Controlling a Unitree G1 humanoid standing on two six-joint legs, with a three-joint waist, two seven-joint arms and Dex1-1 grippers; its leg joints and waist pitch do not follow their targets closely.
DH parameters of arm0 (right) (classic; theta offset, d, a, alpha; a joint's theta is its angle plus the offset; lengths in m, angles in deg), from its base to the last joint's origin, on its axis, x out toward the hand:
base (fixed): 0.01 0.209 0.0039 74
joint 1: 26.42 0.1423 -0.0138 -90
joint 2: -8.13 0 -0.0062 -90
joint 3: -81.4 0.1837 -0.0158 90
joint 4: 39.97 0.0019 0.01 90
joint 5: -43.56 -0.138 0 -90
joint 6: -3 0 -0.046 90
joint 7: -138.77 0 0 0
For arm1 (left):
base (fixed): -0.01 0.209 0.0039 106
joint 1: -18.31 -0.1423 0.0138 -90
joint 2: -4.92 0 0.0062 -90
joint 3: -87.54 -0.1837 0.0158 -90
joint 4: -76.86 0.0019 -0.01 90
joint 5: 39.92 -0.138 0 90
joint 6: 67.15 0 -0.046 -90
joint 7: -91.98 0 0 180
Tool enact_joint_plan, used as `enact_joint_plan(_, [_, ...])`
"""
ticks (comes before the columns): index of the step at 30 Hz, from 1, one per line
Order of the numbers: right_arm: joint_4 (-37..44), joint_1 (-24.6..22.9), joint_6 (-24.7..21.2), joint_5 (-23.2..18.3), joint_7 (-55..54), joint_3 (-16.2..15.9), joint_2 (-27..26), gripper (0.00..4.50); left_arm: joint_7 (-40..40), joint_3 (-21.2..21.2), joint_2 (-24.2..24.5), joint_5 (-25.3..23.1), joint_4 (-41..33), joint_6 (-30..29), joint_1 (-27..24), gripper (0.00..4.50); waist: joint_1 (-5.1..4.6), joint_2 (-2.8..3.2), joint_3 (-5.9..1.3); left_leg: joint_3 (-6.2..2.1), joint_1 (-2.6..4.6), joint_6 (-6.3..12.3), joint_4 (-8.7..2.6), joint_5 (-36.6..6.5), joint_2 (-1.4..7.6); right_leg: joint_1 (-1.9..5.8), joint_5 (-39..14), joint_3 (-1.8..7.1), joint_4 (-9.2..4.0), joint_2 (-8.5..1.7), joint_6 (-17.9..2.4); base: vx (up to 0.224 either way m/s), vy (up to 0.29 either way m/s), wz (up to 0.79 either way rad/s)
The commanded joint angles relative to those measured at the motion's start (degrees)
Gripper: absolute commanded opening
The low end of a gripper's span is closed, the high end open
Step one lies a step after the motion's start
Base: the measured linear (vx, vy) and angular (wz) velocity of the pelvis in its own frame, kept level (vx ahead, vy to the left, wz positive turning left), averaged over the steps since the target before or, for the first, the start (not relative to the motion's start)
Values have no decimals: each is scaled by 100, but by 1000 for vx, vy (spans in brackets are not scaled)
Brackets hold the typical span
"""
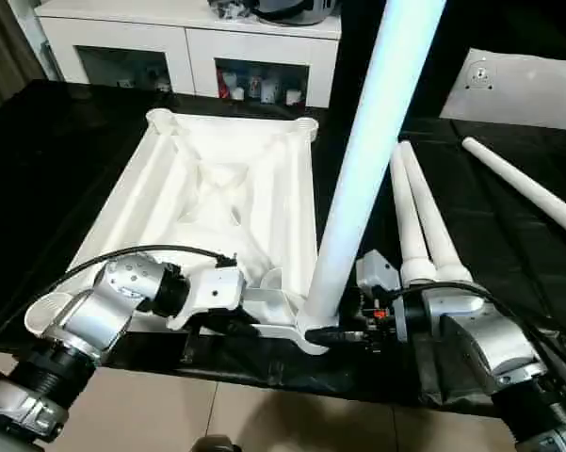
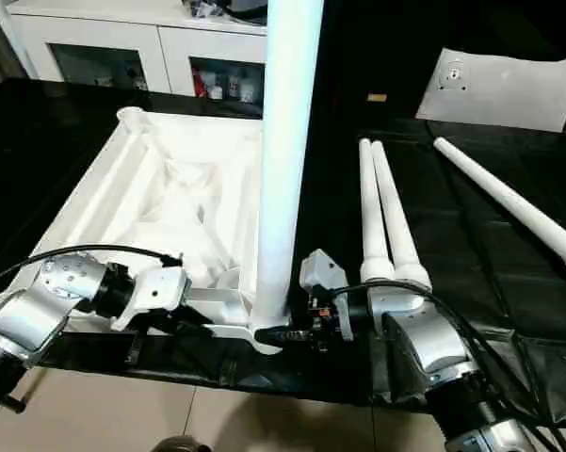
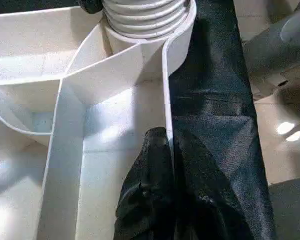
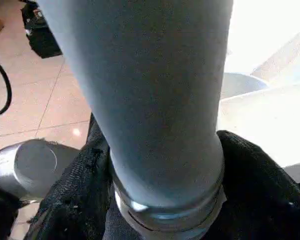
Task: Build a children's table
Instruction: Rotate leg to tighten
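Your children's table [image 1: 217,188] lies upside down at the centre left of the head view, ribbed underside up, its near edge running right along the front edge of the black-covered work table [image 1: 66,160], with tiled floor [image 1: 254,414] directly below. You have open black cloth to the left of the top and in the strip between it and the two loose legs [image 1: 424,226] lying side by side, touching, at centre right. A third loose leg [image 1: 527,188] lies well apart, slanting toward the right edge.

One leg [image 1: 367,160] stands upright in the near right corner socket [image 1: 311,334] (its threaded end shows seated in the socket in the left wrist view). The other near corner socket [image 3: 20,115] holds nothing.

Your left gripper [image 3: 159,200] is pinched narrow on the thin rim wall of the tabletop, one finger on each side. Your right gripper [image 1: 344,334] sits at the base of the standing leg, black fingers [image 4: 70,200] on either side of it; whether they press the leg I cannot tell.

At the upper left stands a white cabinet [image 1: 188,42] with glass doors; at the upper right a white panel stands behind the work table.
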Motion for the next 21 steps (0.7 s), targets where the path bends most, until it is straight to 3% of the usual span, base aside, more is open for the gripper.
enact_joint_plan(1, [136, -148, -130, -144, -53, -79, -123, 278, -32, -193, -79, -126, 4, -169, -155, 0, -17, -14, -313, -112, 0, 307, -401, -587, 444, 257, -812, 359, -431, -606, -1040, 0, 0, 0])
enact_joint_plan(2, [145, -162, -139, -153, -71, -73, -135, 278, -49, -181, -86, -114, -6, -193, -163, 0, -18, 16, -312, -113, 7, 294, -406, -617, 446, 250, -840, 359, -428, -605, -1047, 0, 0, 0])
enact_joint_plan(3, [159, -190, -156, -168, -106, -58, -165, 277, -86, -154, -102, -89, -22, -237, -178, 0, -22, -2, -304, -113, 0, 279, -408, -677, 443, 255, -936, 360, -451, -608, -1030, 0, 0, 0])
enact_joint_plan(4, [59, -293, -99, -5, -790, 20, -538, 277, -608, 108, -325, 38, -170, -735, -276, 0, -45, 12, -310, -106, 7, 203, -422, -710, 468, 256, -953, 373, -439, -626, -1056, 0, 0, 0])
enact_joint_plan(5, [-14, -316, -61, 86, -1098, 49, -700, 277, -841, 215, -436, 88, -232, -940, -311, 0, -68, 20, -264, -117, -8, 136, -453, -911, 448, 238, -1325, 361, -495, -620, -1014, 0, 0, 0])
enact_joint_plan(6, [-62, -326, -38, 142, -1285, 66, -797, 277, -982, 280, -505, 118, -270, -1064, -332, 0, -57, 15, -265, -122, 23, 105, -456, -1027, 433, 233, -1604, 354, -530, -626, -953, 0, 0, 0])
enact_joint_plan(7, [-208, -292, -57, 236, -1656, 105, -1005, 277, -1266, 403, -682, 193, -399, -1375, -367, 0, -76, 8, -254, -138, 20, 36, -472, -1150, 424, 241, -2017, 360, -558, -638, -834, 0, 0, 0])
enact_joint_plan(8, [-266, -273, -79, 260, -1795, 126, -1088, 277, -1389, 449, -754, 208, -444, -1501, -376, 0, -101, 10, -254, -145, 9, -27, -487, -1180, 438, 244, -2093, 365, -542, -637, -809, 0, 0, 0])
enact_joint_plan(9, [-486, -178, -173, 296, -2287, 218, -1423, 277, -1881, 615, -1028, 208, -594, -1899, -405, 0, -154, 22, -232, -154, 44, -61, -491, -1412, 429, 203, -2438, 358, -594, -643, -759, 0, 0, 0])
enact_joint_plan(10, [-486, -178, -173, 296, -2287, 218, -1423, 277, -1881, 615, -1028, 208, -594, -1899, -405, 0, -205, 20, -216, -162, 38, -97, -500, -1529, 429, 197, -2600, 354, -600, -644, -755, 0, 0, 0])
enact_joint_plan(11, [-581, -130, -225, 296, -2498, 265, -1583, 276, -2111, 688, -1154, 186, -657, -2060, -416, 0, -246, 9, -211, -183, 40, -113, -503, -1681, 399, 215, -3060, 328, -658, -650, -593, 0, 0, 0])
enact_joint_plan(12, [-768, -18, -351, 310, -2891, 352, -1860, 276, -2569, 841, -1450, 155, -778, -2377, -438, 0, -269, -3, -226, -180, 47, -94, -491, -1628, 398, 205, -3115, 346, -683, -659, -518, 0, 0, 0])
enact_joint_plan(14, [-866, 45, -426, 319, -3079, 393, -1994, 276, -2805, 912, -1628, 141, -862, -2562, -458, 0, -297, -5, -222, -169, 63, -41, -489, -1575, 398, 172, -2935, 357, -681, -628, -562, 0, 0, 0])
enact_joint_plan(17, [-1197, 203, -439, 558, -3770, 518, -2343, 276, -3525, 919, -2111, -184, -1141, -3099, -493, 0, -307, -18, -260, -155, 20, 24, -498, -1214, 421, 212, -2200, 373, -593, -604, -690, 0, 0, 0])
enact_joint_plan(20, [-1239, 201, -386, 589, -3878, 583, -2401, 276, -3680, 734, -2206, -387, -1249, -3305, -442, 0, -273, -23, -301, -104, 12, 192, -452, -682, 399, 244, -1172, 379, -529, -579, -855, 0, 0, 0])
enact_joint_plan(21, [-1245, 199, -373, 588, -3894, 605, -2409, 276, -3700, 705, -2209, -417, -1263, -3335, -433, 0, -273, -23, -301, -104, 12, 192, -452, -682, 399, 244, -1172, 379, -529, -579, -855, 0, 0, 0])
